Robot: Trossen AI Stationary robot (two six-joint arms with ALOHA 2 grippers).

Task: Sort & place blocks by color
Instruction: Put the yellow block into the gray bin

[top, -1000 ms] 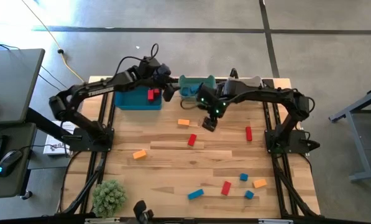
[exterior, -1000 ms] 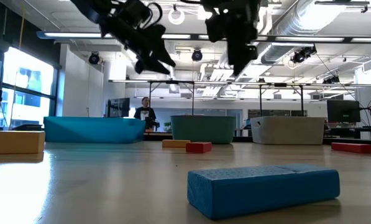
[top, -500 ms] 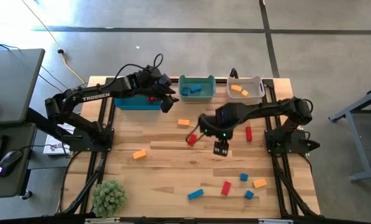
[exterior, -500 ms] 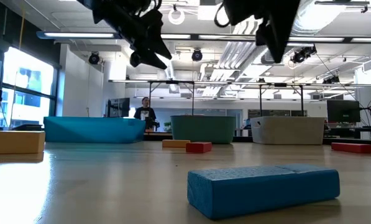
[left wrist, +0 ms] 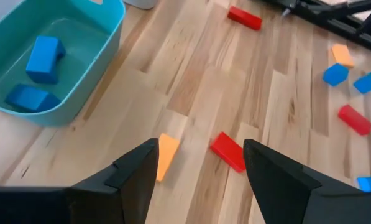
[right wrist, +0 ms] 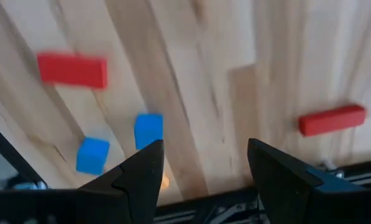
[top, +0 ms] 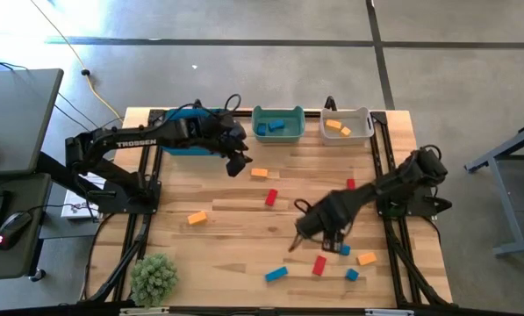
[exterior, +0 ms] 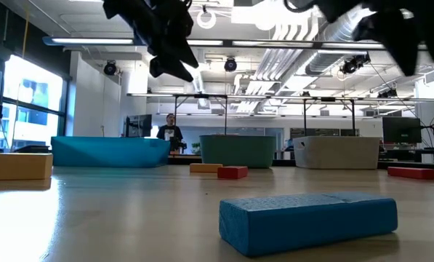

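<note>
Both grippers are open and hold nothing. My left gripper [top: 237, 162] [left wrist: 199, 146] hangs above the table just past the blue bin's [top: 184, 143] right end; an orange block [left wrist: 166, 155] and a red block [left wrist: 230, 151] lie on the wood below its fingers. My right gripper [top: 300, 235] [right wrist: 204, 149] hovers over the table's near right part, above a cluster of blocks: a red bar [top: 319, 265], a blue cube [top: 343, 250], an orange block [top: 366, 258] and a blue cube [top: 352, 275]. A blue bar [top: 276, 274] lies flat near the near edge.
The teal bin [top: 277, 124] with blue blocks and the white bin [top: 347, 125] with orange blocks stand at the far edge. Other loose blocks: orange [top: 197, 217], red [top: 350, 186]. A green plant [top: 153, 277] sits at the near left corner. Bare wood lies mid-table.
My right gripper has swept from beside the teal bin toward the near edge, ending over the near right block cluster. My left gripper has moved from over the blue bin's right end a short way toward the near edge. No block has moved.
</note>
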